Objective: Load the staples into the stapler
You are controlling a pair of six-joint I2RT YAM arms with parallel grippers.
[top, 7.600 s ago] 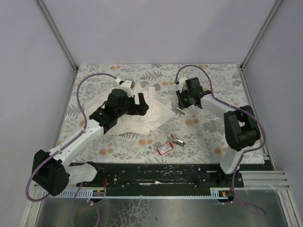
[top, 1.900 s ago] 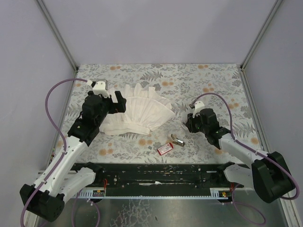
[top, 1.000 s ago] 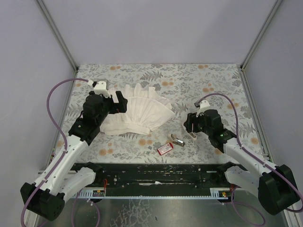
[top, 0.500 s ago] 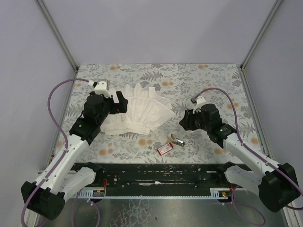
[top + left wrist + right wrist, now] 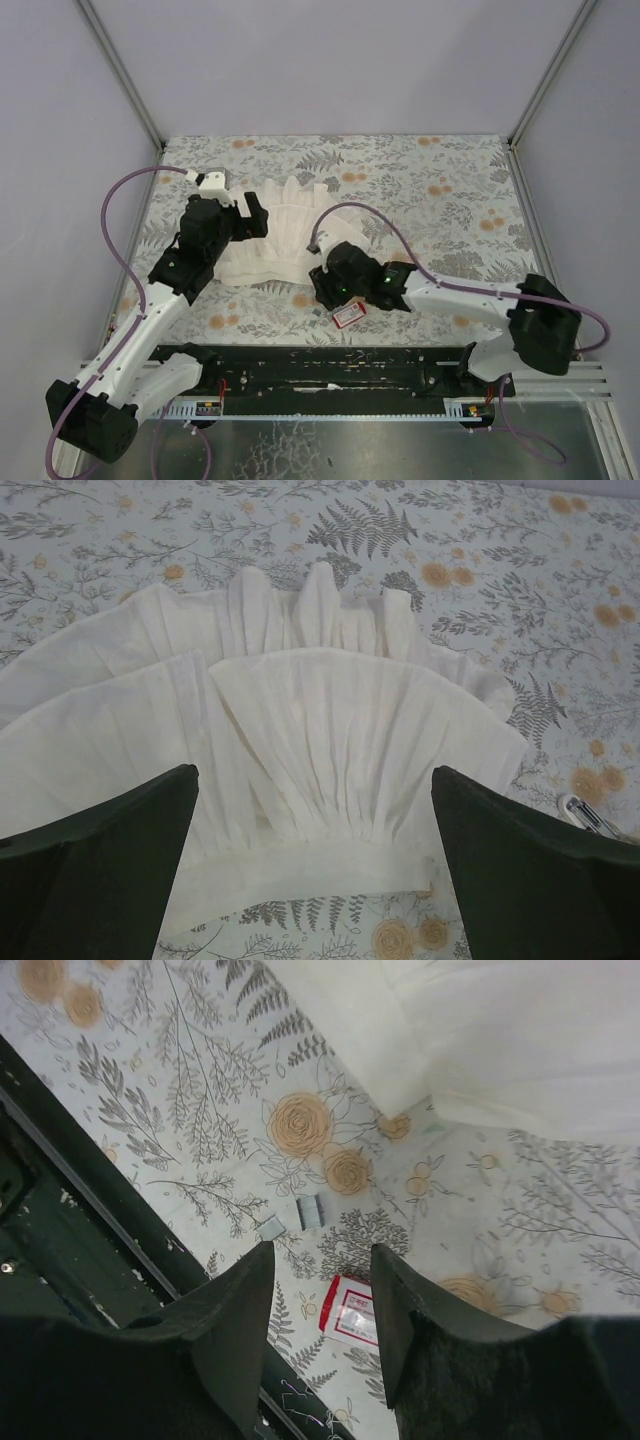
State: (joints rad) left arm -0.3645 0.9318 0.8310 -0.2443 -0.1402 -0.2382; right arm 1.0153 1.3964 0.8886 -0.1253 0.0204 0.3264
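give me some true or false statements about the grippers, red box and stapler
1. The right gripper has its jaws open and empty, close to the red box. True.
2. The left gripper holds the stapler. False: its jaws are open and empty over the white pleated cloth; the stapler lies on the table.
3. Two small silvery pieces lie loose on the table, apart from the red box. True.
4. The red box rests on the cloth. False: it lies on the floral table, clear of the cloth.

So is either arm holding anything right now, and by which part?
No, nothing is held. The left tool hangs open over the white cloth; the right tool is open above the red box.
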